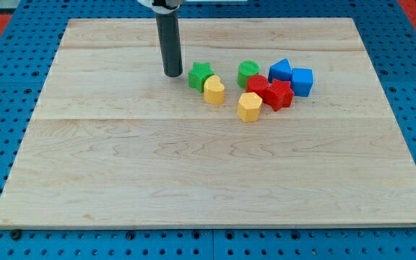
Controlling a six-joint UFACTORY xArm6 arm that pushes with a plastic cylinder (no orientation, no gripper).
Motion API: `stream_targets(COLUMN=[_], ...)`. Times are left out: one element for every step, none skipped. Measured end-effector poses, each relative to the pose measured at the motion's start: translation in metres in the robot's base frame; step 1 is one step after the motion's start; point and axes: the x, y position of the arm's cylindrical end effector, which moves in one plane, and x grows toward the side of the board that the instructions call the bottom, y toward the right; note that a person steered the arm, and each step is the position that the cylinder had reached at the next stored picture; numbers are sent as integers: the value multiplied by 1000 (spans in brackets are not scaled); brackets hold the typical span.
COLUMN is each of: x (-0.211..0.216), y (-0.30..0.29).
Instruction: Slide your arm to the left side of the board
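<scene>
On far half of board (121, 188), left of centre: my tip (172, 74) down on wood, bare rod, no jaws, holding nothing. Just right of tip, small gap: green star block (200, 75), yellow heart block (214, 91) touching it. Further right, tight cluster: green round block (248, 72), yellow hexagon block (249, 107), two red blocks (271, 92), two blue blocks (292, 76). Board's left side well apart from tip.

My rod (171, 45): straight dark-grey cylinder, matte, plain; white collar at top (partly cropped); my tip (172, 74) blunt.
</scene>
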Motion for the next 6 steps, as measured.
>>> stream_targets(x=[5,21,20,19,16,15], y=[30,83,62,6,-74,-150])
